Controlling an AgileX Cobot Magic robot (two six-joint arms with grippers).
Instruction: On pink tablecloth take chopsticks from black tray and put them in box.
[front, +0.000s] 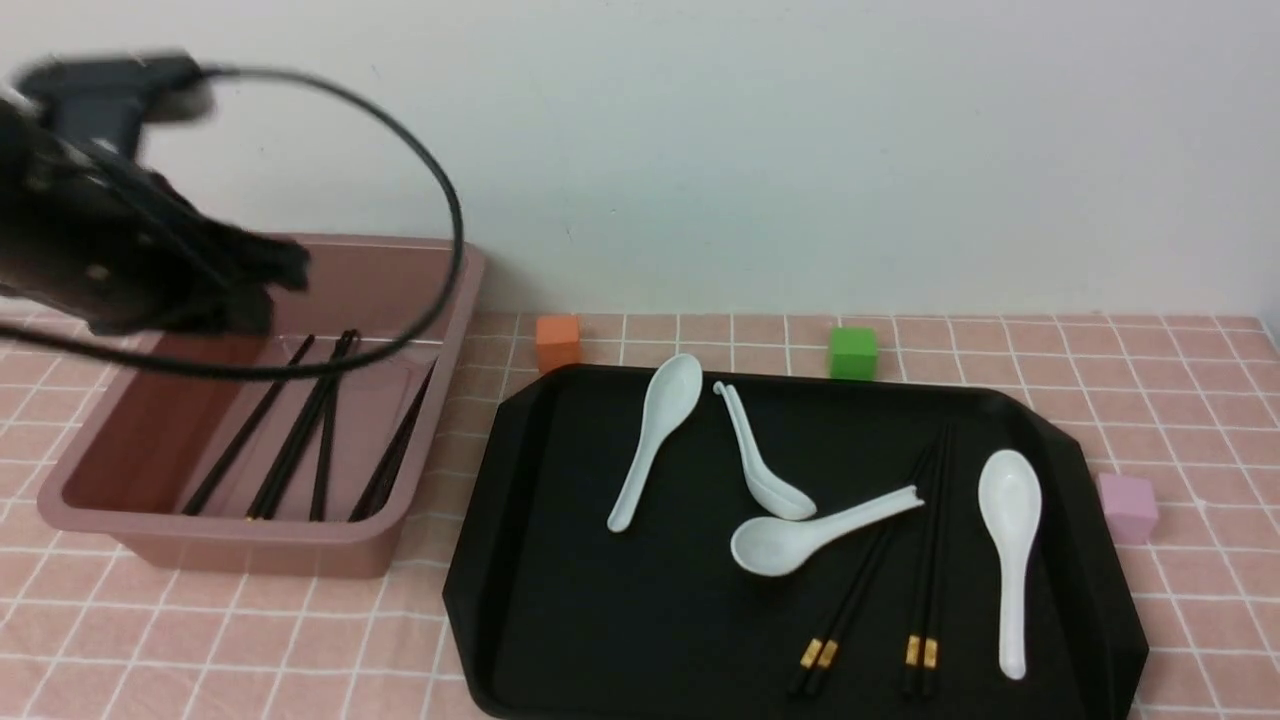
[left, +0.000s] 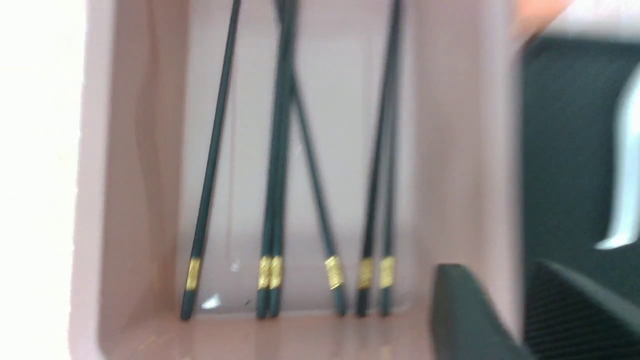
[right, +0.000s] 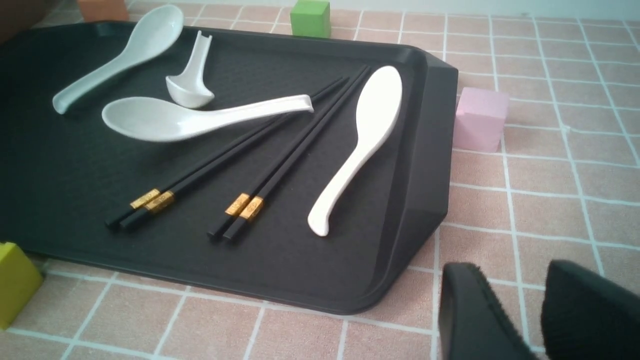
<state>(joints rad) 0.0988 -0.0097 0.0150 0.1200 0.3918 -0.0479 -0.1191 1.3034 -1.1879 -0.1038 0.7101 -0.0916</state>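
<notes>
The left claw (left: 500, 282) is released, its fingers a little apart with nothing between them, over the mauve box (front: 265, 560), which sits to the left of the black tray (front: 600, 650). Six black chopsticks (left: 215, 145) with gold bands lie inside the box, one crossing a close pair. In the tray, toward its right side, are four more chopsticks (right: 295, 155) in two pairs, one pair passing beneath a white spoon (right: 150, 120). Three other white spoons (front: 655, 430) also lie in the tray. Around the tray, an orange cube (front: 558, 343) and a green cube (front: 853, 353) are behind it, a pink cube (front: 1128, 508) is beside its right edge, and a yellow cube (right: 15, 285) is near its front edge. The right claw (right: 510, 282), near the tray's front right corner, is also released and empty, above pink tablecloth (front: 1200, 400) with a white grid.
</notes>
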